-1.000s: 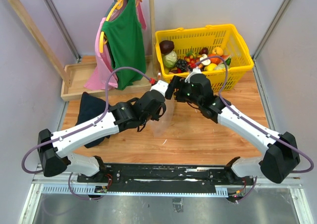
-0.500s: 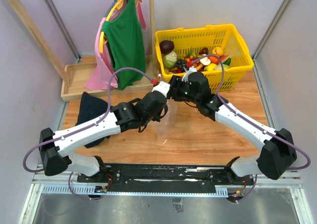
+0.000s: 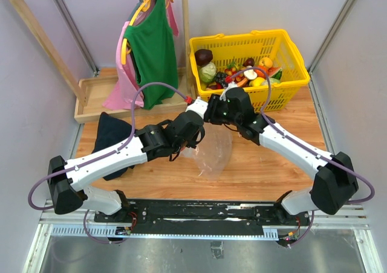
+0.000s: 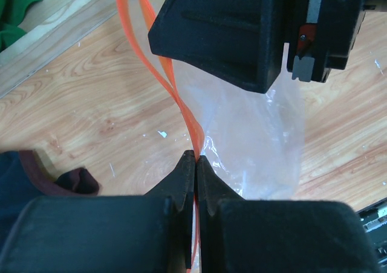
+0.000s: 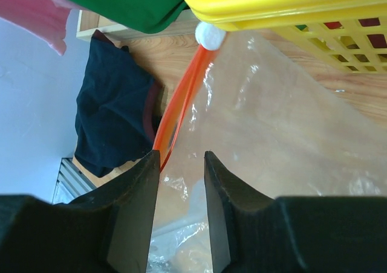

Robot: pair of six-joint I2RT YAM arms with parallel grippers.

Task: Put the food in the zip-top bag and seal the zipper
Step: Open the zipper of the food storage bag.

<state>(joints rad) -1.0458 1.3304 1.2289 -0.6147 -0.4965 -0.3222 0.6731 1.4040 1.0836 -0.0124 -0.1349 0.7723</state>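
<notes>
Zip-top bag [image 3: 215,153] hung between your two grippers, just in front of the basket.
Your left gripper [image 4: 195,159] pinched the orange zipper [image 4: 158,73] tight. Your right gripper [image 5: 181,158] stood parted around the bag's clear film, the strip just beside one finger. The food [image 3: 208,73] lay in the yellow basket [image 3: 293,73].

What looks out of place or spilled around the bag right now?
Nothing stands out. The zip-top bag hangs from its zipper, pinched in the left gripper; the food sits inside the yellow basket, none spilled.
</notes>
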